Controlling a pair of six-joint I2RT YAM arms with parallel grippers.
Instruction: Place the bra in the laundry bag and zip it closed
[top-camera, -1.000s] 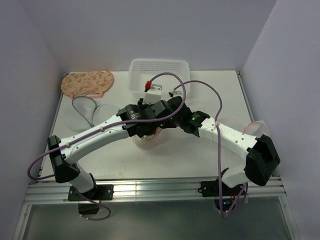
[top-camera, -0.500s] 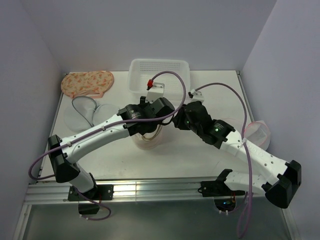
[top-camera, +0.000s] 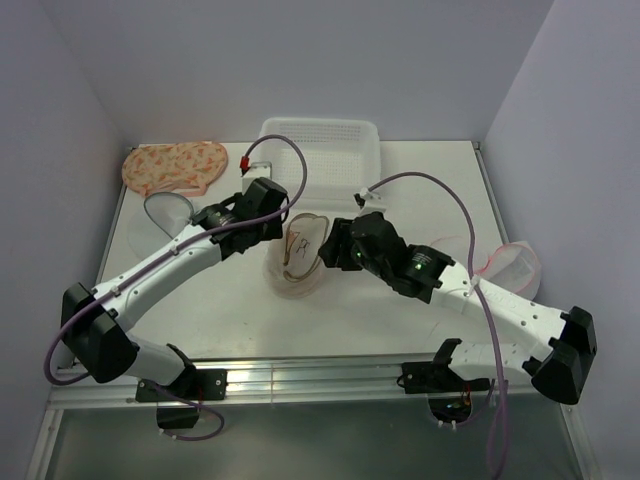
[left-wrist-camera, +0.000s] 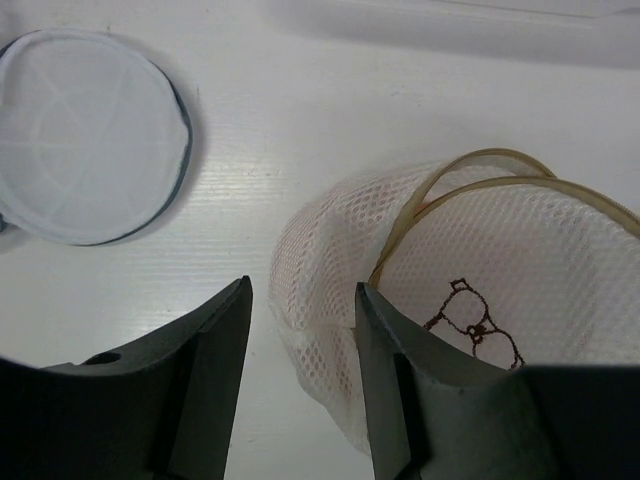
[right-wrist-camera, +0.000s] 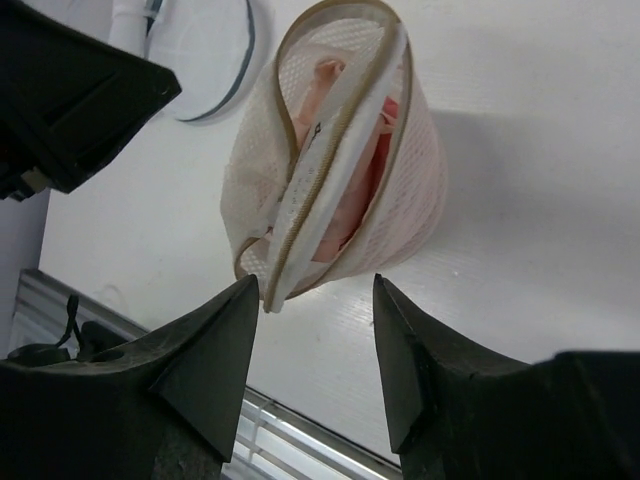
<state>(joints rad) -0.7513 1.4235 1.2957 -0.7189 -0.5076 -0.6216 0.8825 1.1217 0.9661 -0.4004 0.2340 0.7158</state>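
Bag (top-camera: 298, 262) sits mid-table between the two grippers, zip rim gaping and lid flap standing up (line drawing on it). Pink bra (right-wrist-camera: 345, 160) is inside, showing through the mesh. Left gripper (left-wrist-camera: 300, 390) is spread and empty, close by the bag's left side. Right gripper (right-wrist-camera: 312, 340) is spread too, empty, near its right side. Grey-rimmed bag (left-wrist-camera: 85, 135) lies further left.

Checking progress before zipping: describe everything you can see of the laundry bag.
The laundry bag is a round white mesh pouch with a tan zip rim and a black drawing on its face. It sits on the table, unzipped, lid flap gaping, pink fabric inside. The open left gripper and right gripper flank it, gripping nothing.
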